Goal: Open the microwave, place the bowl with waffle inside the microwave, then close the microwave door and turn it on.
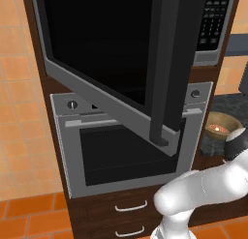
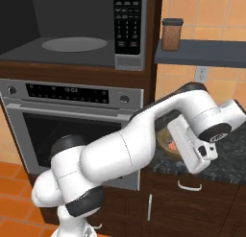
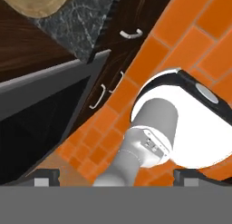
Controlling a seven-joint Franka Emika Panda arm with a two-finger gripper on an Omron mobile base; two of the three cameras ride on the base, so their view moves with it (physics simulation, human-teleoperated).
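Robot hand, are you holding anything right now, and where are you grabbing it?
Nothing is held. The end effector is open with only floor between its fingertips. The bowl sits on the counter, untouched.

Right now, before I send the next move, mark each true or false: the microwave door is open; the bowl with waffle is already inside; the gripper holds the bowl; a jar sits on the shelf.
1. The microwave door is open: true.
2. The bowl with waffle is inside the microwave: false, it sits on the dark counter.
3. The gripper holds the bowl: false, its jaws are open and empty.
4. A jar sits on the shelf: true.
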